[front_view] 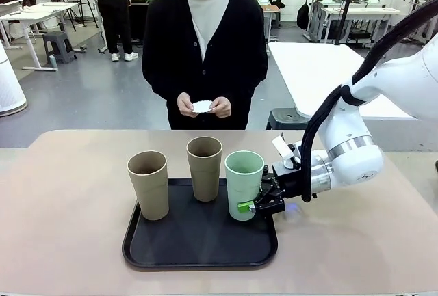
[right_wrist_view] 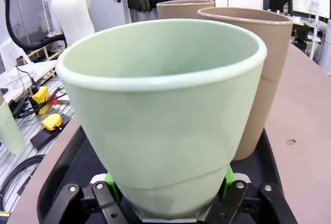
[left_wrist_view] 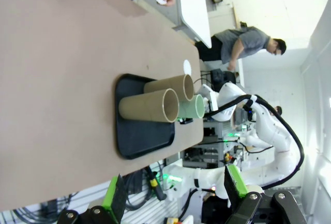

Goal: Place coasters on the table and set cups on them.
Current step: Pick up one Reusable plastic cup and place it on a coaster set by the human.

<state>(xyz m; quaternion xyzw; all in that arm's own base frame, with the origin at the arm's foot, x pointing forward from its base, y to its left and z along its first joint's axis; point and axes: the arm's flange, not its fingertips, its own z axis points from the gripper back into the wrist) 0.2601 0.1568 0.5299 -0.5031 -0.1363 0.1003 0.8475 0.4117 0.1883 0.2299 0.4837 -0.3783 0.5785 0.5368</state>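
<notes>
A black tray [front_view: 198, 245] sat before a person [front_view: 233, 50] in a dark cardigan; a white table [front_view: 321, 70] stood behind.

No text can be read: the mint cup [front_view: 243, 185], tan cups [front_view: 148, 184], tray [front_view: 198, 245] and table [front_view: 68, 227] bear none; anything farther off is too small.

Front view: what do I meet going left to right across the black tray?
Left tan cup → rear tan cup → mint green cup → right gripper, clamped on the green cup's base.
</notes>
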